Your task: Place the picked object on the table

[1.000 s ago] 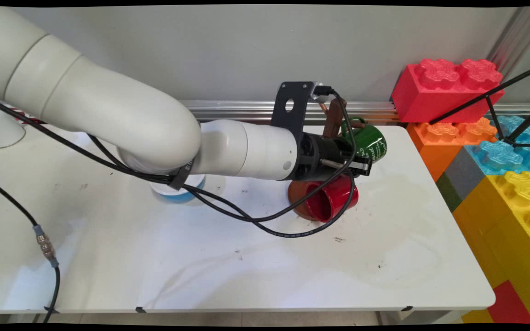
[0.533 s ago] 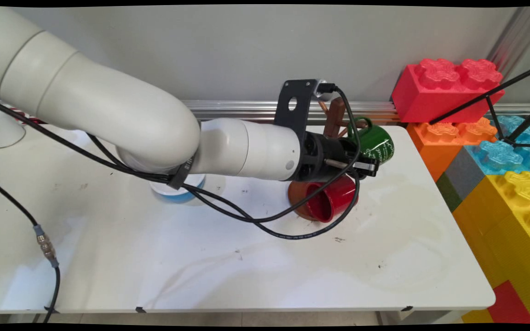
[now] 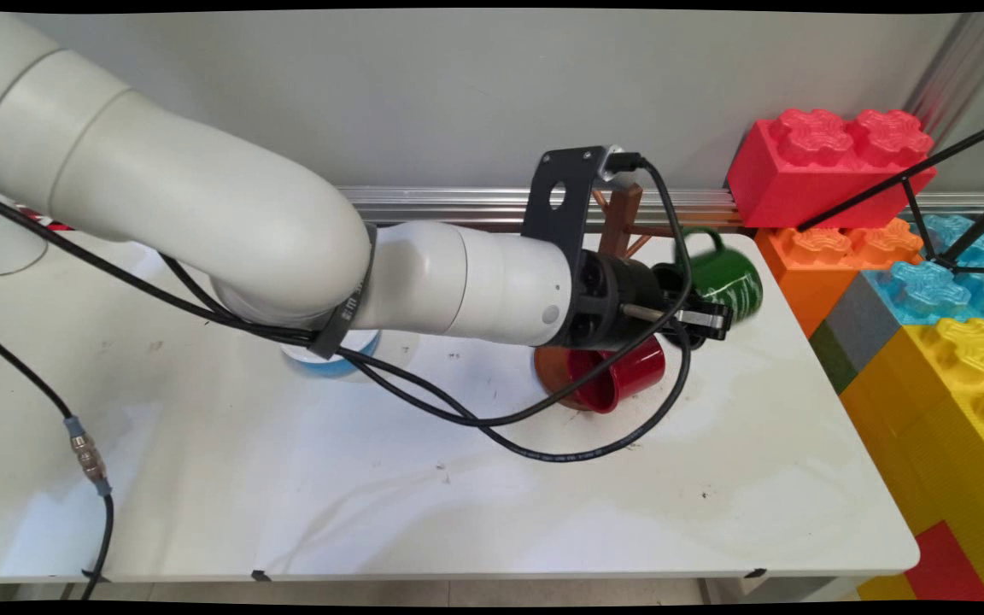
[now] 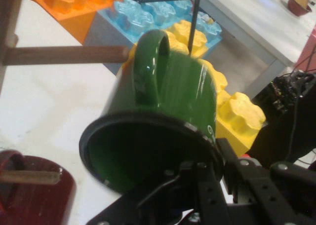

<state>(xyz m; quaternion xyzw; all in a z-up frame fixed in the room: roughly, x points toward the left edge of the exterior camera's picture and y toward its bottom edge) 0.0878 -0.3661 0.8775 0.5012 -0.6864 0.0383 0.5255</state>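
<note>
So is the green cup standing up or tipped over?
Tipped. The green cup, clamped in the gripper, lies sideways, its empty mouth facing the hand camera.

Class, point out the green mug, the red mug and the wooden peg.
green mug (image 4: 173,87), hand view, on its side wall.
red mug (image 3: 620,376), main view, on its body.
wooden peg (image 4: 64,55), hand view, mid-shaft.

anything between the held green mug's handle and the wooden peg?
No, bare gap. Hand view shows the green mug, held at the rim by the gripper, with its handle just short of the wooden peg.
</note>
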